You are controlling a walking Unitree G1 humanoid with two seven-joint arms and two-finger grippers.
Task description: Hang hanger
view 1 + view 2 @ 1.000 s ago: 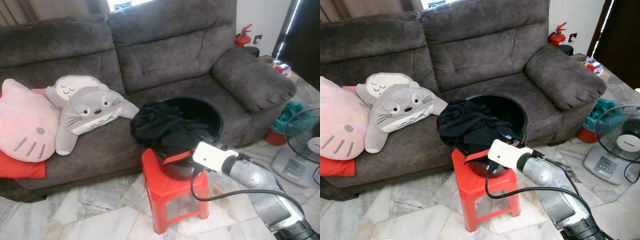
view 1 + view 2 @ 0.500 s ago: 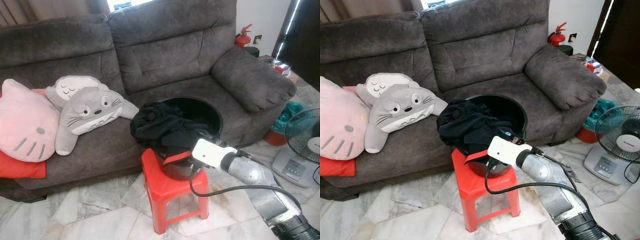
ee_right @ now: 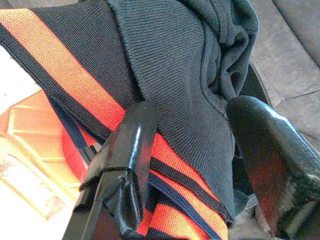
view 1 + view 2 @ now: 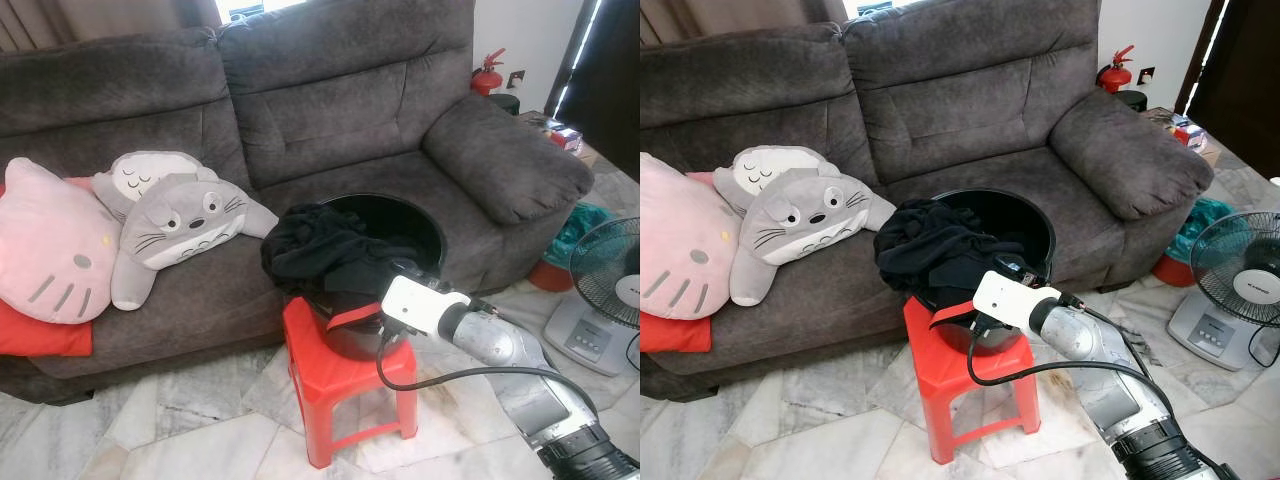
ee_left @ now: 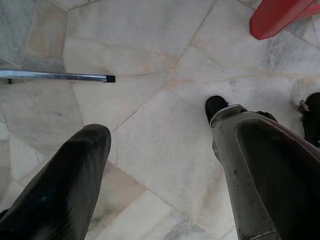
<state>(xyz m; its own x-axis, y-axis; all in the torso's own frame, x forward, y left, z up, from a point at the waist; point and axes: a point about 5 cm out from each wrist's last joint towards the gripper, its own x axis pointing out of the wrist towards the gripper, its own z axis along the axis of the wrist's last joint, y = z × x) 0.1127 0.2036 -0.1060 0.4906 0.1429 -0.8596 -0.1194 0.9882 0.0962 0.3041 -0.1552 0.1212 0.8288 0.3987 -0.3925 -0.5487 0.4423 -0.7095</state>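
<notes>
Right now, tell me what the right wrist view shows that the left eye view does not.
Right wrist view alone: the dark garment's knit ribbing, the navy line beside its orange stripe, and the right tool open, fingers either side of the cloth.

Left eye view alone: the plush pillows, fan, and the right arm reaching in.

Both: the garment draped over the black bucket on the red stool.
</notes>
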